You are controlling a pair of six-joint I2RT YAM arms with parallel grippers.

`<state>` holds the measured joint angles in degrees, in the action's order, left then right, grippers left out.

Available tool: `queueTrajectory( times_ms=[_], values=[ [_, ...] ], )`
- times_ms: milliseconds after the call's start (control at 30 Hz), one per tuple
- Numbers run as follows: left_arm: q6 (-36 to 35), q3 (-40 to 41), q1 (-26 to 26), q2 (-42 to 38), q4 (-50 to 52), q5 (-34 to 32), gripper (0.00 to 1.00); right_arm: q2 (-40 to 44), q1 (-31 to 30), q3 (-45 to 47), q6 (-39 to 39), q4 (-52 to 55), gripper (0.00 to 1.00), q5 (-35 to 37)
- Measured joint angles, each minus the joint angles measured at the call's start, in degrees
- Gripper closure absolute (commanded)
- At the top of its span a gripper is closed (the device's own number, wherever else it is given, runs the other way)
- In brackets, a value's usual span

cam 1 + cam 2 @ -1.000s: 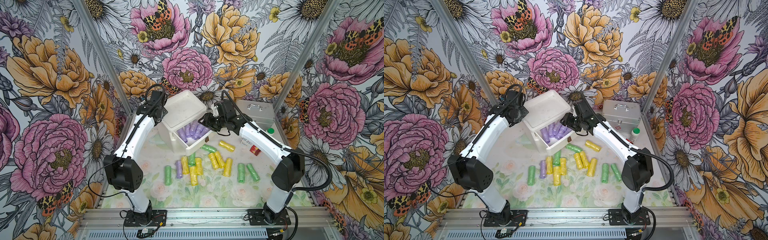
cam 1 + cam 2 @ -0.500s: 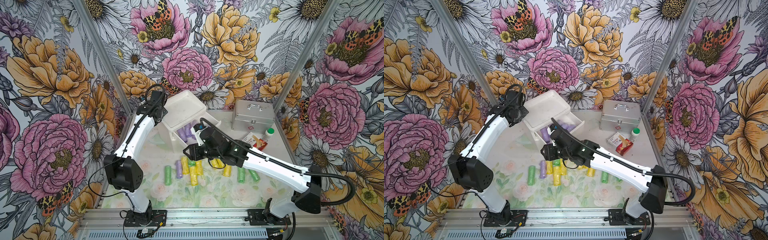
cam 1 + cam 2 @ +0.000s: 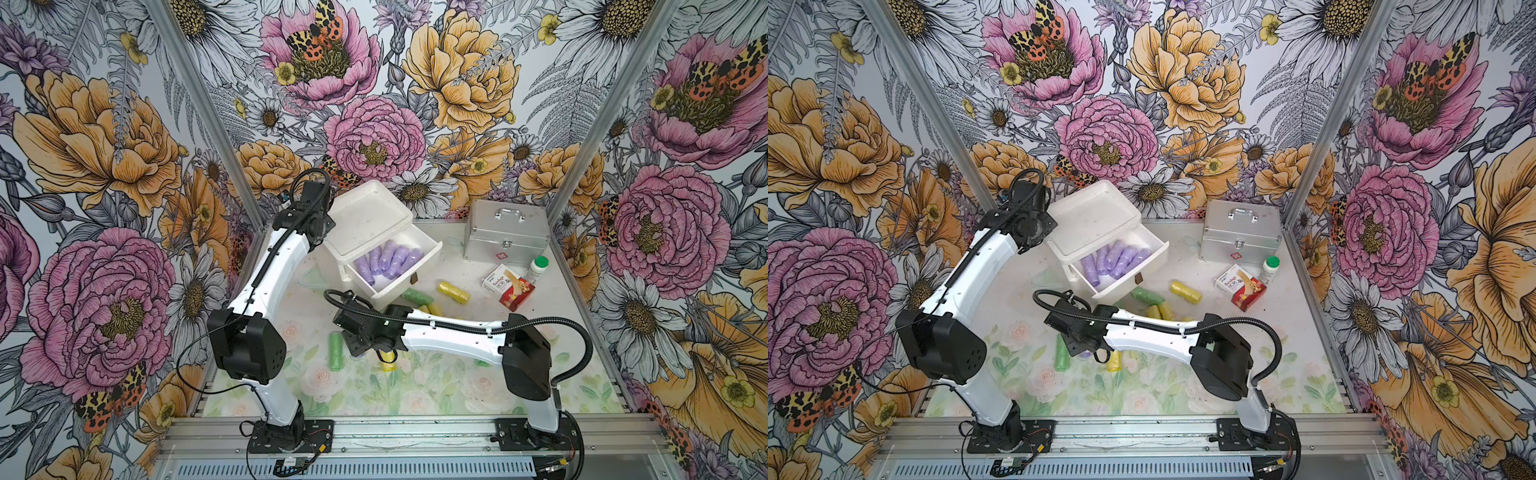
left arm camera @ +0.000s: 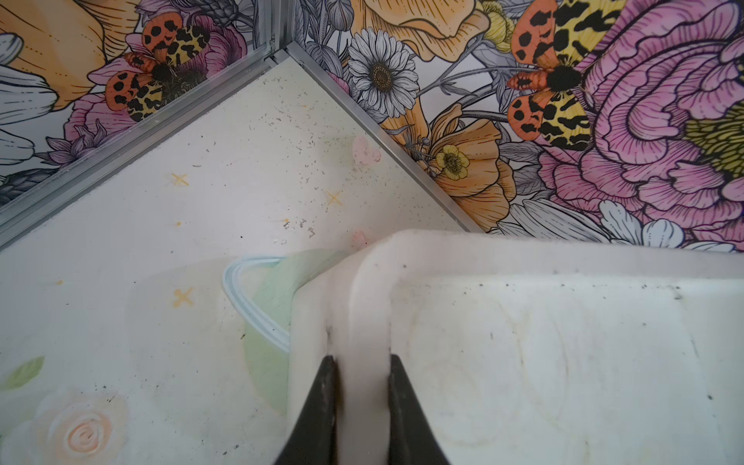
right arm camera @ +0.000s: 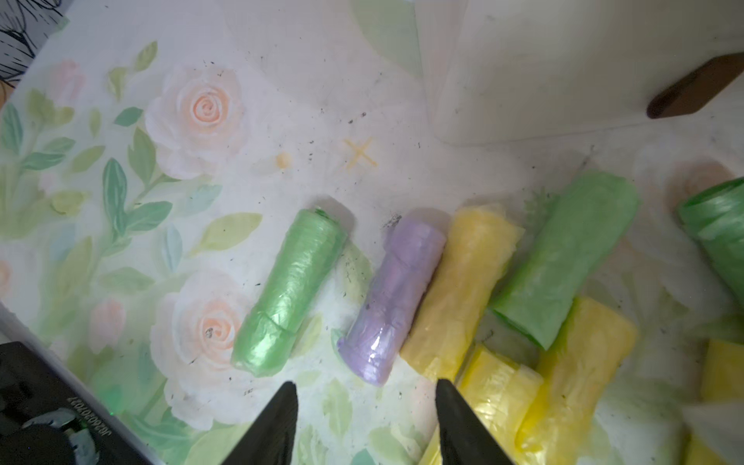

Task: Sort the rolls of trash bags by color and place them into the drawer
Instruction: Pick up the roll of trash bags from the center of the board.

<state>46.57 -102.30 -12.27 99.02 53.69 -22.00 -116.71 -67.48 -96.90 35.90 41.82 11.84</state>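
- Both top views: the white drawer chest stands at the back, left of centre. Its top drawer is pulled out and holds a row of purple rolls. Yellow and green rolls lie loose on the mat in front, some hidden under the right arm.
- Left wrist view: the left gripper is clenched on the chest's raised rim near a corner. Judged: it steadies the chest.
- Right wrist view: the right gripper has its jaws parted and empty, above the near end of the lone purple roll. That roll touches a yellow roll along one side. A green roll lies apart on the other side.
- Judged step: pick this purple roll for the open drawer.
- To do it well: move up to the roll's middle and straddle its width. Put one finger in the free gap and wedge the other into the purple-yellow seam. Close slowly, since the film is crinkly and may snag its neighbour, then lift straight up.
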Motion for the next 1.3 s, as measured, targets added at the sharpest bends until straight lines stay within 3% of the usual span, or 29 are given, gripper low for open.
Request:
queueTrajectory(
  times_ms=[900, 1300],
  values=[
    [0.0, 0.24, 0.09, 0.0, -0.26, 0.17, 1.0, -12.11, 3.06, -6.93, -4.52, 1.7, 0.44, 0.55],
    [-0.02, 0.26, 0.09, -0.02, -0.37, 0.17, 1.0, -13.81, 3.56, -8.26, -5.95, 1.66, 0.53, -1.09]
  ],
)
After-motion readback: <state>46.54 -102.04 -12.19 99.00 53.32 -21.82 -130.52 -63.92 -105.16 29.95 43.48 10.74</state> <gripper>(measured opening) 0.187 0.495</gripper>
